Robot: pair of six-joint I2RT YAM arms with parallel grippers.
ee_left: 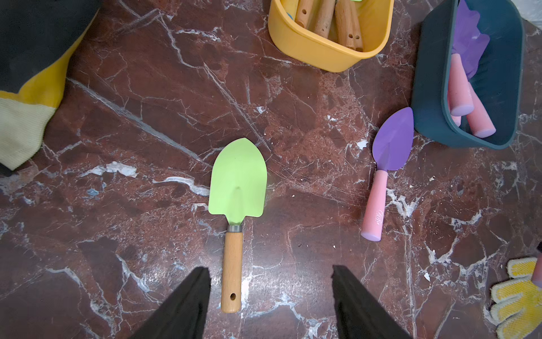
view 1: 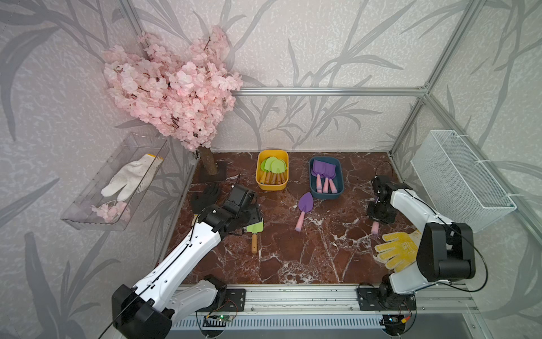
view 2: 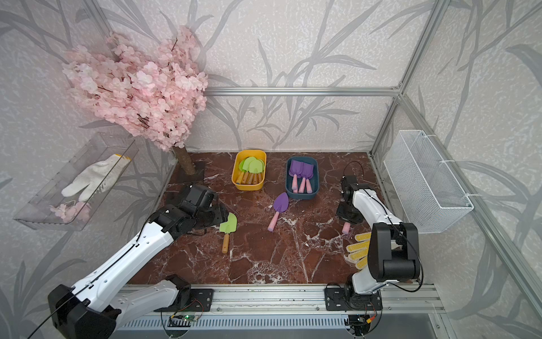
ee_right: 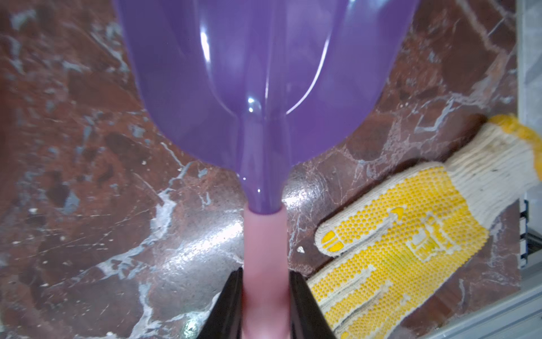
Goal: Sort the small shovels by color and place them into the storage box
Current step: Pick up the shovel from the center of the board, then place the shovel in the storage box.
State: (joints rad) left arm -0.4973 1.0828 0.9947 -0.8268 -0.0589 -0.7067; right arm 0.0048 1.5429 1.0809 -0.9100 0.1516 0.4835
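Pink handle of held shovel [ee_right: 264, 73] clamped tight between right gripper [ee_right: 265, 276] jaws, right wrist view; glove [ee_right: 410, 243] just beside. Left wrist view: left gripper [ee_left: 269, 267] jaws parted midway, nothing gripped, green shovel [ee_left: 237, 179] handle seen between. Top view: purple shovel [view 1: 305, 204] lain near blue box [view 1: 325, 196]; free marble [view 1: 293, 258] mid-table.

The left arm [view 1: 187, 255] and right arm [view 1: 410, 205] have smooth white shells between blocky black joints. A thin black cable trails along each, and small dark screws dot the white.
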